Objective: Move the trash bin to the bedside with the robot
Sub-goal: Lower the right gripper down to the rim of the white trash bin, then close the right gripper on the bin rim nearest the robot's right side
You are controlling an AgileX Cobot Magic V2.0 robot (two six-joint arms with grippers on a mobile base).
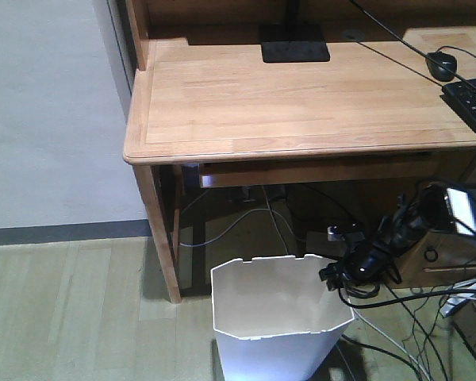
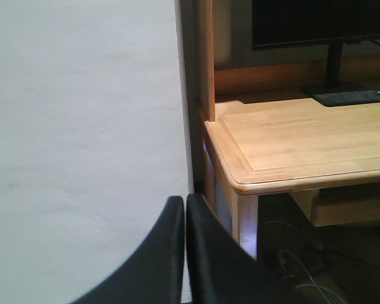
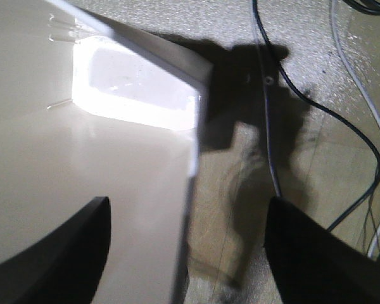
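white trash bin (image 1: 278, 321) on the floor, just below the counter's (image 1: 301, 95) front edge, right pincer (image 1: 333, 278) at its rim. left wrist cam: left pincer (image 2: 184, 202) closed, off the counter's corner. right wrist cam: right pincer wide open, straddling the bin wall.

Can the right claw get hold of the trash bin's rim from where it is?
Probably yes: the right claw is open and straddles the trash bin's wall at the rim, one side inside, one outside, with nothing in between.
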